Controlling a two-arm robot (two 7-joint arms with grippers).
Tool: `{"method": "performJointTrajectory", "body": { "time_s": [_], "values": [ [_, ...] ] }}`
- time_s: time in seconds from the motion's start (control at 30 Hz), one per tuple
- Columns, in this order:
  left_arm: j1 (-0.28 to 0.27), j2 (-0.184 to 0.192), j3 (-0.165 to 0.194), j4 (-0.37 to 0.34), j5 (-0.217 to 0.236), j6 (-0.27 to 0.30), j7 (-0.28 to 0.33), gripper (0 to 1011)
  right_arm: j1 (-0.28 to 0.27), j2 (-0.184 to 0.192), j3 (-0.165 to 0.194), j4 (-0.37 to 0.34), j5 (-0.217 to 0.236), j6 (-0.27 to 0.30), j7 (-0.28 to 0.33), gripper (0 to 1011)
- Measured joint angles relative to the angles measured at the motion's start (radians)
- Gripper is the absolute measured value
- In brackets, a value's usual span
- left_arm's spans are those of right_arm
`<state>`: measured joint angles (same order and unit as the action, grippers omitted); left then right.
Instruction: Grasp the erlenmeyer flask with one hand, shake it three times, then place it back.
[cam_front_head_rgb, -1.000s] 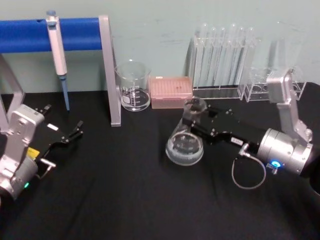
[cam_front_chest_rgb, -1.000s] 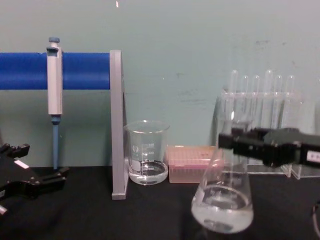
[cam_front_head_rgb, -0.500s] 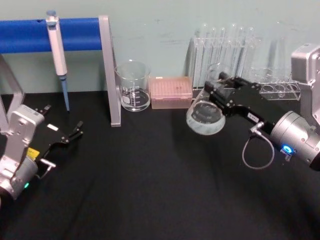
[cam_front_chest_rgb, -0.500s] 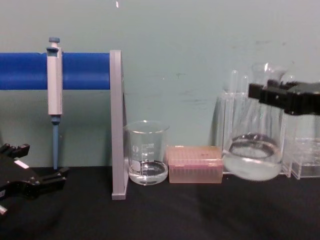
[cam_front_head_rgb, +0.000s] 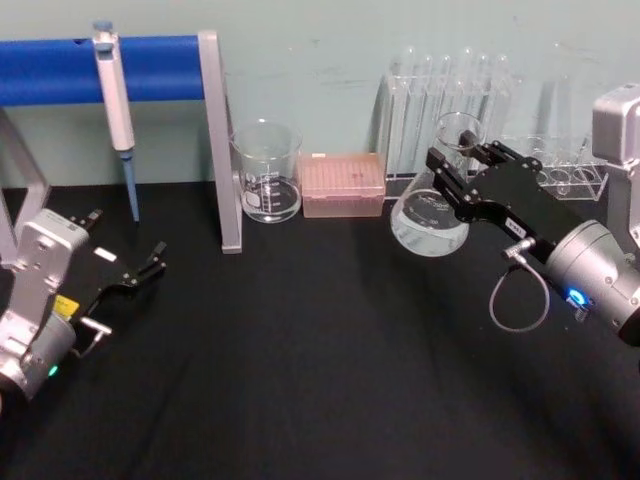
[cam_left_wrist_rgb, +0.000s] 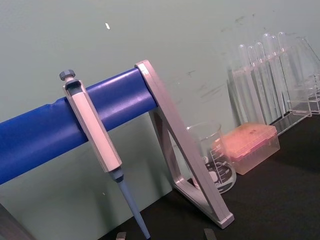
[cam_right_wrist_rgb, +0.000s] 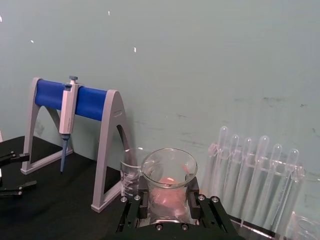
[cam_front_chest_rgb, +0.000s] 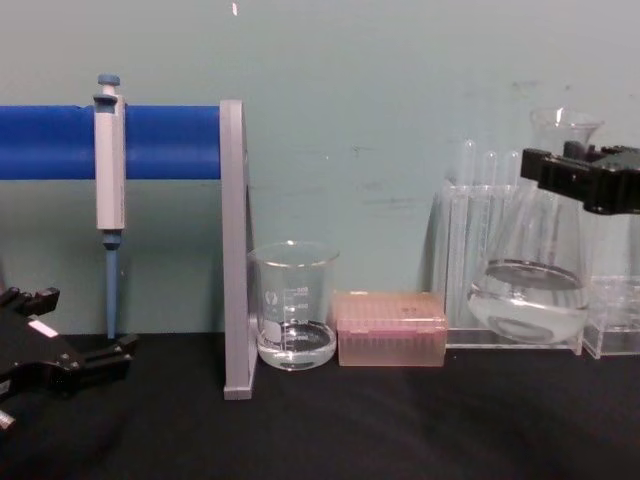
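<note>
The erlenmeyer flask (cam_front_head_rgb: 428, 218) hangs in the air at the right, clear of the black table, with a little clear liquid in its wide base. My right gripper (cam_front_head_rgb: 457, 163) is shut on its neck just below the flared rim. From the chest, the flask (cam_front_chest_rgb: 528, 290) stands almost upright in front of the test tube rack, with the right gripper (cam_front_chest_rgb: 562, 176) on its neck. In the right wrist view the flask's rim (cam_right_wrist_rgb: 169, 161) sits between the black jaws. My left gripper (cam_front_head_rgb: 128, 262) rests open at the table's left, away from the flask.
A glass beaker (cam_front_head_rgb: 266, 172) and a pink tip box (cam_front_head_rgb: 342, 184) stand at the back middle. A pipette (cam_front_head_rgb: 113, 90) hangs on the blue stand (cam_front_head_rgb: 160, 66) at the back left. Test tube racks (cam_front_head_rgb: 450, 110) line the back right, just behind the flask.
The right gripper has carried the flask up from low over the table, toward the back right. It has since shifted a little farther right and stands more upright. The left arm is unmoved.
</note>
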<state>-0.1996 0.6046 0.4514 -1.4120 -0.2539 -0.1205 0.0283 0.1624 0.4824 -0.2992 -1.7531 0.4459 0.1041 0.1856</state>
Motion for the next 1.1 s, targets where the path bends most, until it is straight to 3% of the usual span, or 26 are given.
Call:
{"method": "performJointTrajectory", "body": {
  "time_s": [0.4,0.7,0.93,1.1],
  "values": [
    [0.000,0.000,0.000,0.000,0.000,0.000,0.000,1001,-0.004,-0.024,0.016,0.004,-0.029,0.011,0.015,449],
    [0.000,0.000,0.000,0.000,0.000,0.000,0.000,1001,0.006,-0.037,0.020,0.015,-0.047,0.015,0.061,449],
    [0.000,0.000,0.000,0.000,0.000,0.000,0.000,1001,0.047,-0.036,-0.012,0.047,-0.048,0.008,0.165,449],
    [0.000,0.000,0.000,0.000,0.000,0.000,0.000,1001,0.087,-0.032,-0.057,0.075,-0.037,-0.008,0.246,449]
  ]
}}
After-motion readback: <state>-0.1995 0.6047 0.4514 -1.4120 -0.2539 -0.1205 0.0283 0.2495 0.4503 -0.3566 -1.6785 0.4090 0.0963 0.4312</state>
